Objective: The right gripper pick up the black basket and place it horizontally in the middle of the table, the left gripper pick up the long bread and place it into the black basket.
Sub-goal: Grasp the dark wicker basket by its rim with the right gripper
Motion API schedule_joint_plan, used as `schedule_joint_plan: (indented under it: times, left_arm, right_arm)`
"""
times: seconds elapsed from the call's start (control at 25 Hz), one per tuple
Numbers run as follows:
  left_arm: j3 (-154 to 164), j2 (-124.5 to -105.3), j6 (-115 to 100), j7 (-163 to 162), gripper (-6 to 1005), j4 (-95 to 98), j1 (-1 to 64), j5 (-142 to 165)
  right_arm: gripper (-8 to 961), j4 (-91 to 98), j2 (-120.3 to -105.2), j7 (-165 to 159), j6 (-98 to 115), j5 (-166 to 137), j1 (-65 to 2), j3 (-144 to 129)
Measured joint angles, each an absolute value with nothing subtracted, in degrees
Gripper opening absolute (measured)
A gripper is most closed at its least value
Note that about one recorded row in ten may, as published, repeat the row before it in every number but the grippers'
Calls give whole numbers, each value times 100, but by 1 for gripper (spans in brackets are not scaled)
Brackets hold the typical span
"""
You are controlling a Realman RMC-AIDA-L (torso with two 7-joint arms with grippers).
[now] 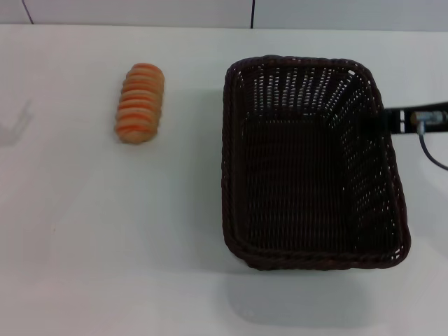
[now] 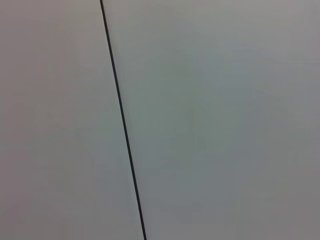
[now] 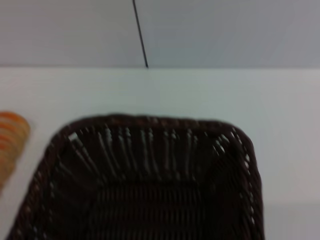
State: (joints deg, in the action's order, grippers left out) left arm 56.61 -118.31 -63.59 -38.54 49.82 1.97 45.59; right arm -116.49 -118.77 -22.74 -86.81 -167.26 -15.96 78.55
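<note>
Basket (image 1: 313,164) upright on surface (image 1: 84,245), bread (image 1: 140,103) well apart to its left. Right end effector (image 1: 392,120) at basket's right rim; grip state unclear.

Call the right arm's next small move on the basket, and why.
Probably turn the basket a quarter turn. It lies with its long side running away from the robot, right of the bread, and rests on the table, casting a shadow. The right gripper sits at its right rim.
</note>
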Motion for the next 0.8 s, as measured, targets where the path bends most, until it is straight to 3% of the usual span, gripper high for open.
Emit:
schedule_joint_plan:
  times: [0.8]
  left_arm:
    - [5686,-11837,-6372,-3869,738,4994,126,4562]
  right_arm:
    - [800,-11579,-11884,-2120,-8724,-16726,-1190,7856]
